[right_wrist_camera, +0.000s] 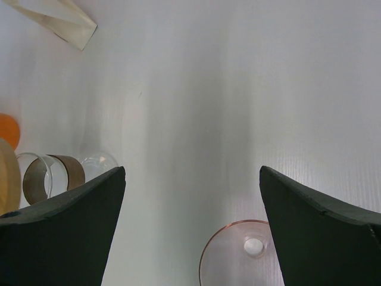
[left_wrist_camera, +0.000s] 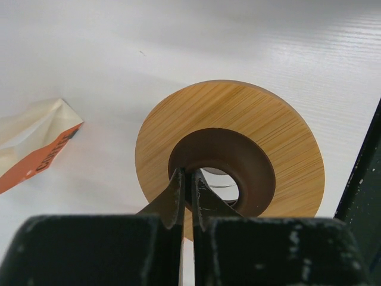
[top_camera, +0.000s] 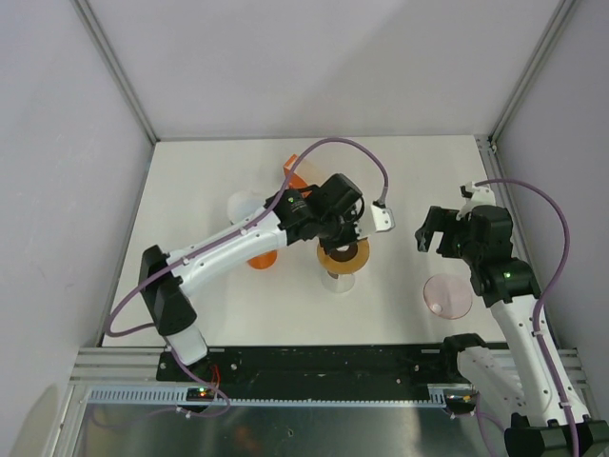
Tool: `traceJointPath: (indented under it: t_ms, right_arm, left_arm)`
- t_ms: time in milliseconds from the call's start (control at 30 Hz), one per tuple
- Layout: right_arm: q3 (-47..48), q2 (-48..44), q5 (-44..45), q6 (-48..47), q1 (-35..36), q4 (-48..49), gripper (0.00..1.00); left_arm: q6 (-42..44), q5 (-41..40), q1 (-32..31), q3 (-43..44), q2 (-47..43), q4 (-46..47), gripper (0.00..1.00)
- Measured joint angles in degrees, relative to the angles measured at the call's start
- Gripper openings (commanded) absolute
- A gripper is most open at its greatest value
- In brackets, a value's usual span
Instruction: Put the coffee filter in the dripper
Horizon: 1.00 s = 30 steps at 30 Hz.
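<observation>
The dripper (left_wrist_camera: 238, 113) is sitting directly beneath your left tool (left_wrist_camera: 186, 174). Its shut tips are touching the near edge of the brown inner cone (left_wrist_camera: 238, 156), and you cannot tell whether a filter is pinched there. Your right tool (right_wrist_camera: 191, 173) is hanging wide open and empty near a pink dish (right_wrist_camera: 235, 262).

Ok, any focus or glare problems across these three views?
Top external: even light, sharp, soft shadows only. Left wrist: wooden ring crisp, left tool close to the lens and slightly soft, table washed out toward the top. Right wrist: pale vertical streaks on the table, pink lid slightly soft, right tool dark with little surface detail.
</observation>
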Motion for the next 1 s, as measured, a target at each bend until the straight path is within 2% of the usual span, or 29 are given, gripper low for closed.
traceJointPath:
  t_ms: [433,767,1000]
  right_arm:
    - [0.0,-0.8,-1.7,0.3,-0.4,0.0,0.99]
    - [0.0,-1.4,-1.5,0.7,-0.5,-0.1,0.99]
    - [0.0,-1.5,2.0,3.0,-0.8,-0.2,0.99]
  left_arm:
    - [-0.1,-0.4,-0.4,-3.4,3.6,0.8,0.0]
    - [0.0,-6.8,-3.3,-7.0,3.1,6.1,0.0]
    - [0.1,-9.6,-4.4,-7.7,3.0,8.0,0.0]
